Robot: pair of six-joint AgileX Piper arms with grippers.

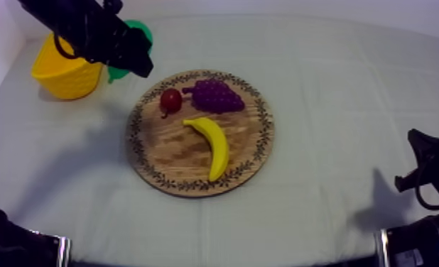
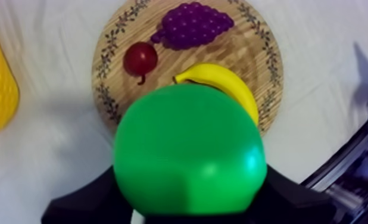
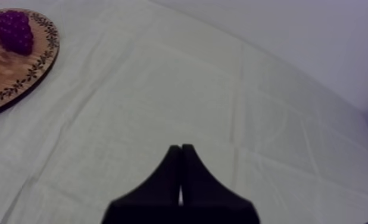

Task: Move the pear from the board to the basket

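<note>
The left end effector point(image 1: 128, 55) comes in at the upper left of the top view, gripping the pear point(image 2: 189, 152); in the left wrist view the green fruit sits between the two black fingers point(image 2: 82, 201), one at each side of it; in the top view the pear is off the wooden board point(image 1: 162, 153), held just beside the yellow basket point(image 1: 64, 71) on the side facing the board, with green showing above and below the arm; it is not inside the basket, and whether it touches the basket's rim I cannot tell; the basket stands on the cloth-covered surface point(image 1: 336, 85) near its far left corner, close to the board but apart from it; on the board lie three toy fruits; the small red fruit point(image 1: 170, 100) is at the far left part, just beside the bunch of grapes point(image 1: 214, 95), which sits to its right; the banana point(image 1: 212, 145) lies nearer the middle, curving toward the near rim, apart from both; the right end effector point(image 3: 180, 176) is closed on nothing, its fingers pressed together in a narrow wedge over bare cloth, well away from the board; in the top view the right arm point(image 1: 430, 170) sits low at the right edge.
</note>
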